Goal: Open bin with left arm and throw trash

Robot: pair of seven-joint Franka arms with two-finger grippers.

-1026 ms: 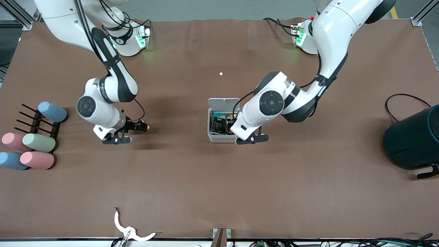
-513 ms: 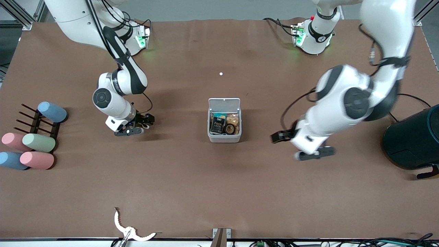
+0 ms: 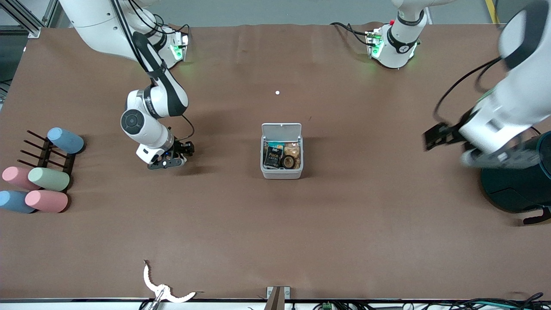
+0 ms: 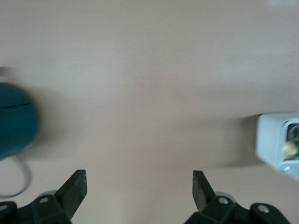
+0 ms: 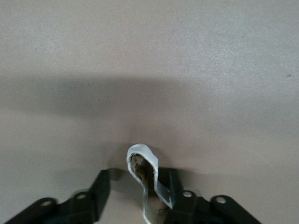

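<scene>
The bin (image 3: 280, 173) stands mid-table with its white lid (image 3: 281, 129) tipped open. Inside lie the black packet (image 3: 273, 156), the black tape roll (image 3: 287, 162) and the beige rubber band (image 3: 293, 150). My left gripper (image 3: 499, 158) is open and empty, up over the left arm's end of the table beside the teal container. It also shows in the left wrist view (image 4: 140, 186), with the bin (image 4: 273, 140) off to one side. My right gripper (image 3: 186, 151) is low over bare table toward the right arm's end. In its wrist view (image 5: 140, 186) the fingers stand apart, with a pale twisted strip (image 5: 142, 161) against one finger.
A large dark teal round container (image 3: 521, 181) with a black cable (image 3: 508, 120) stands at the left arm's end. A black rack (image 3: 45, 153) with pastel cylinders is at the right arm's end. A white branching piece (image 3: 165, 293) lies at the near edge. A tiny white dot (image 3: 277, 92) lies nearer the bases.
My left arm has swung fast from beside the bin toward the teal container. My right gripper has shifted a little toward the bin. The bin and its contents have not moved.
</scene>
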